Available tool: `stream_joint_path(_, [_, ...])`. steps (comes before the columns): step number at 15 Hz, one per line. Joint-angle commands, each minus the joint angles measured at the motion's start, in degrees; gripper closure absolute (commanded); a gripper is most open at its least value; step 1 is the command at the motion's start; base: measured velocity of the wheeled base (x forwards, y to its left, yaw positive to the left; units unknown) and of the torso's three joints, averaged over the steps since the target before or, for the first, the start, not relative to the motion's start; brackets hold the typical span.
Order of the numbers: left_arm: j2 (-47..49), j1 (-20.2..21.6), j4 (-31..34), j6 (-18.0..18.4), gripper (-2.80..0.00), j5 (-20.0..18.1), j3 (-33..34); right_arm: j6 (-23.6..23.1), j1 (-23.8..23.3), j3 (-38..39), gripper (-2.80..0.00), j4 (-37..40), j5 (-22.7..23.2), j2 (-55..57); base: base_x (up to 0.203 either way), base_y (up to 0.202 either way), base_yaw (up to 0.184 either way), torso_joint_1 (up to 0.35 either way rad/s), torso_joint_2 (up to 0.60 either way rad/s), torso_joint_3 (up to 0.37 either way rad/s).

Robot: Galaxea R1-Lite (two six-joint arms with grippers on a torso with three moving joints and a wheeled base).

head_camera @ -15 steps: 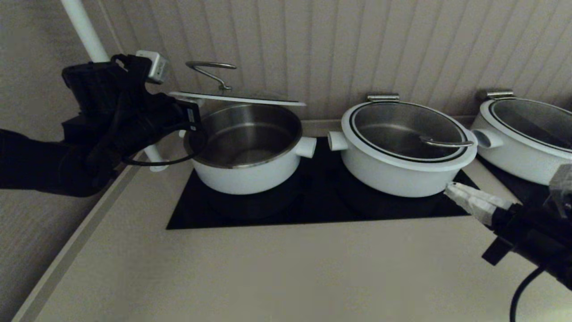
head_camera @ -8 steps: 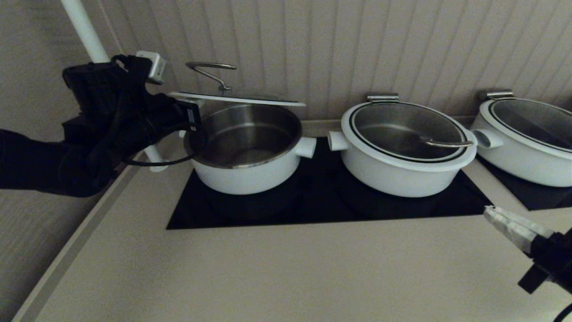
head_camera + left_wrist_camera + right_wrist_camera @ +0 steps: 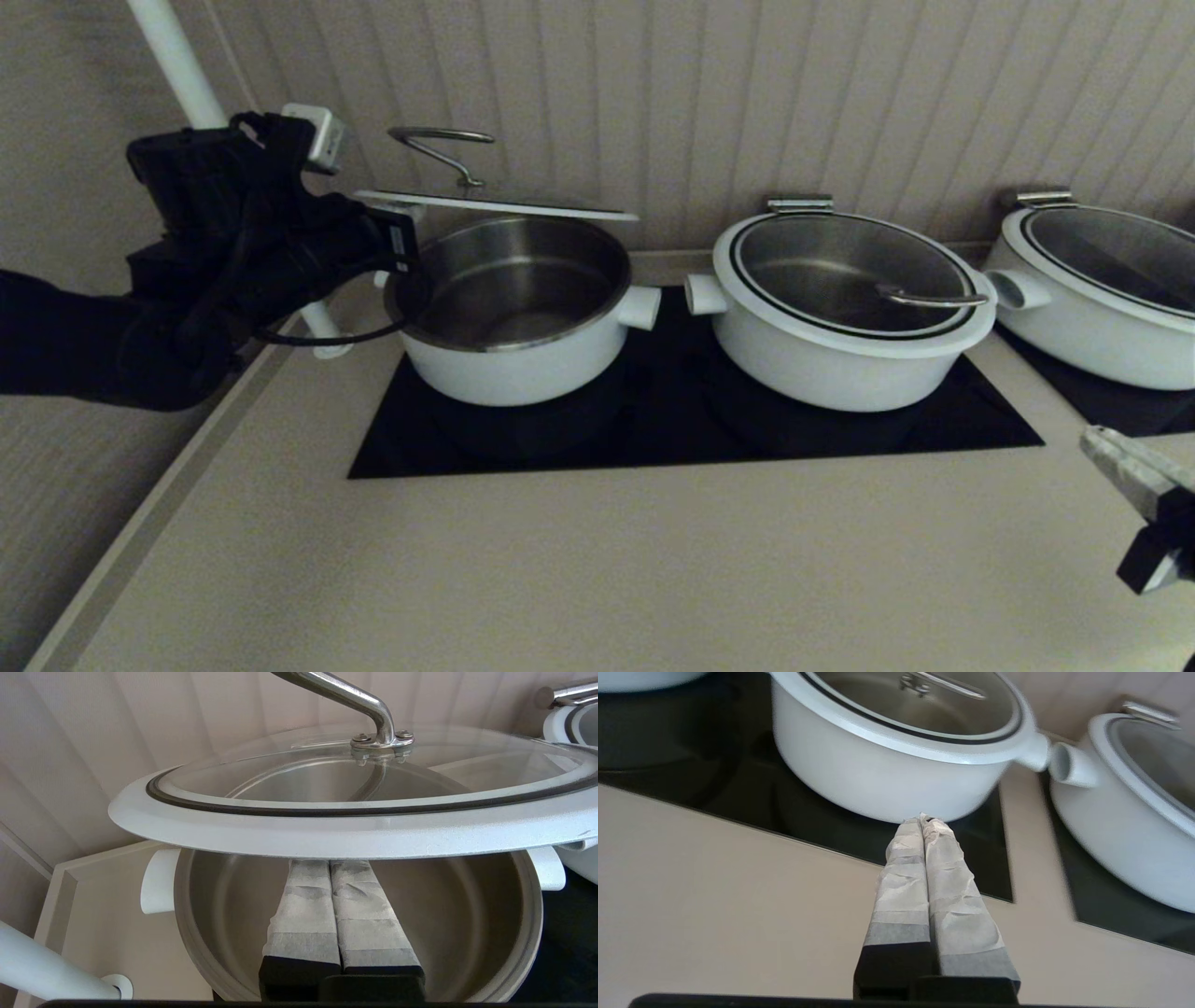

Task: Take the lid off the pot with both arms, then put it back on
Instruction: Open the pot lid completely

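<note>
The lid (image 3: 495, 203) is clear glass with a white rim and a steel wire handle (image 3: 439, 138). It hangs tilted above the open white pot (image 3: 513, 364), apart from its rim. My left gripper (image 3: 411, 222) is at the lid's left edge. In the left wrist view its taped fingers (image 3: 303, 905) are pressed together under the lid's white rim (image 3: 355, 833), and their tips are hidden behind it. The pot's steel inside (image 3: 467, 914) lies below. My right gripper (image 3: 1106, 446) is shut and empty over the counter at the far right, away from the lid.
Two other white pots with lids on stand to the right, the middle one (image 3: 840, 355) and the far one (image 3: 1092, 308). The pots stand on black cooktops (image 3: 653, 429). A white pole (image 3: 177, 65) and the panelled wall are close behind my left arm.
My right gripper has drawn back to the right and toward the counter's front, away from the middle pot. The left gripper and the lid have hardly moved.
</note>
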Motion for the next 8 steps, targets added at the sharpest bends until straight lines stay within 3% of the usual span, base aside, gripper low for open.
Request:
stream_joint_path(1, [-0.2,0.0,-0.3,0.0,0.0,-0.1,0.0,-0.7,0.0,0.0,0.0,0.3,-0.7,-0.5,0.0,0.0,0.0,0.0,0.0,0.0])
stream_joint_path(4, [-0.3,0.0,-0.3,0.0,0.0,-0.1,-0.1,-1.4,0.0,0.0,0.0,8.9,-3.0,-6.5,0.0,0.0,0.0,0.0,0.0,0.0])
stream_joint_path(8, [-0.2,0.2,-0.3,0.0,0.0,0.0,0.0,-0.5,0.0,0.0,0.0,31.4,-3.2,-21.6,0.0,0.0,0.0,0.0,0.0,0.0])
